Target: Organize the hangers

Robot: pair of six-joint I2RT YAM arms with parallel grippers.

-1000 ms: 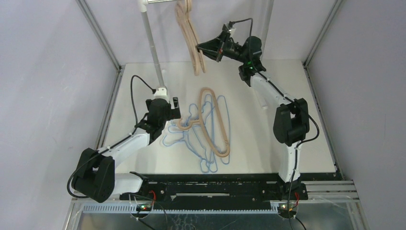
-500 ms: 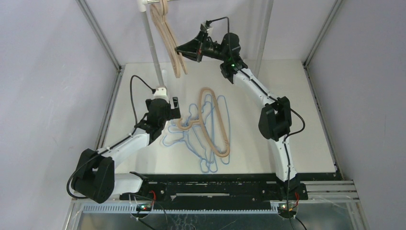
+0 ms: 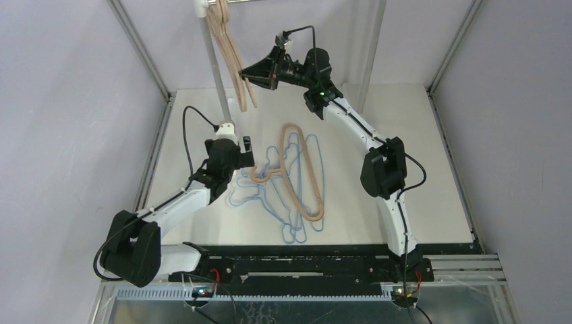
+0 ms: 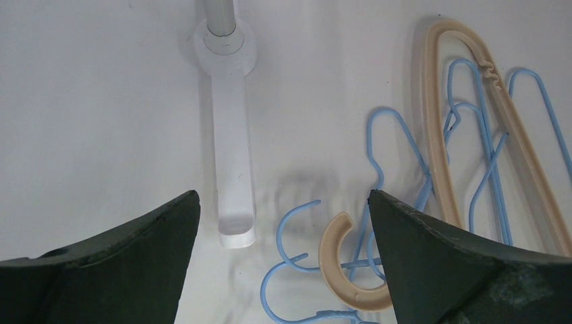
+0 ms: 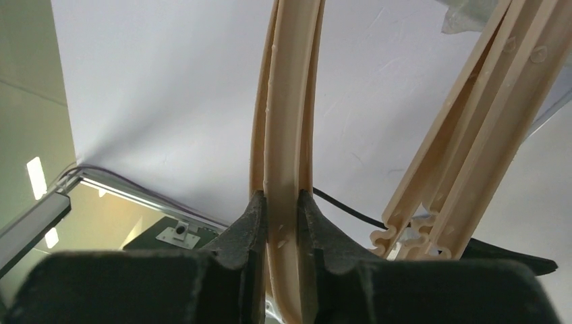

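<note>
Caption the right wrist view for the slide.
Right pincer shut on a tan hanger, other tan hangers hanging just beside it.

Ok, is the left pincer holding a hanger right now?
No, the left pincer is wide open; the tan hanger lies loose below it.

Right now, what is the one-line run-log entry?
right gripper: shut on held tan hanger, beside hung tan hangers | left gripper: open, above table | on table: loose tan hanger, blue wire hangers

Overhead from behind, wrist views close, left shares lying hangers (image 4: 437, 135)
</note>
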